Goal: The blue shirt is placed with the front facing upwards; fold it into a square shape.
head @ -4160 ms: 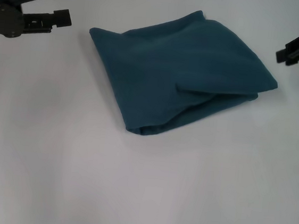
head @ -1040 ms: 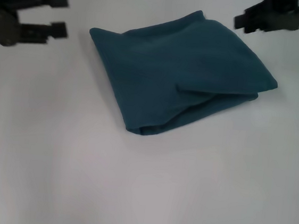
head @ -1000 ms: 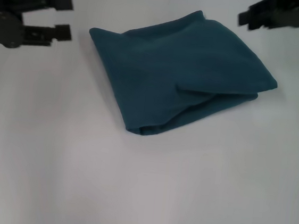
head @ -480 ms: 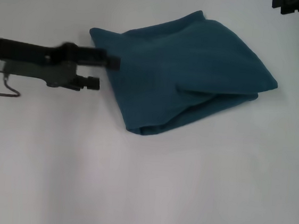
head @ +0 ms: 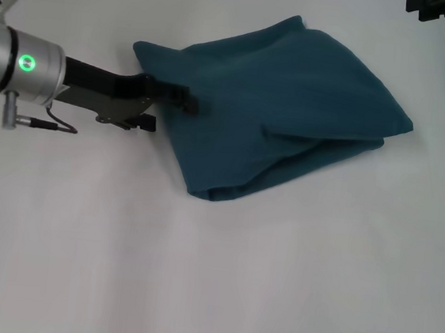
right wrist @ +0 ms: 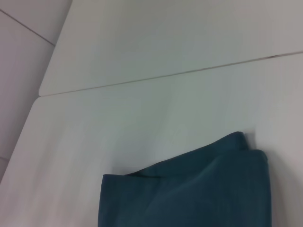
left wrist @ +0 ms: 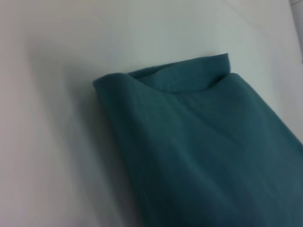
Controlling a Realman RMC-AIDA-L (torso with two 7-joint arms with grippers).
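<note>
Left claw [head: 167, 107] now over blue shirt [head: 294, 94]

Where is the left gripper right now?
In the head view the left gripper is at the shirt's left edge, on the robot's left, over the white table.

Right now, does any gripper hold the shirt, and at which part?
It cannot be told. The left gripper is at the blue shirt's left edge; the right gripper is apart from it.
</note>
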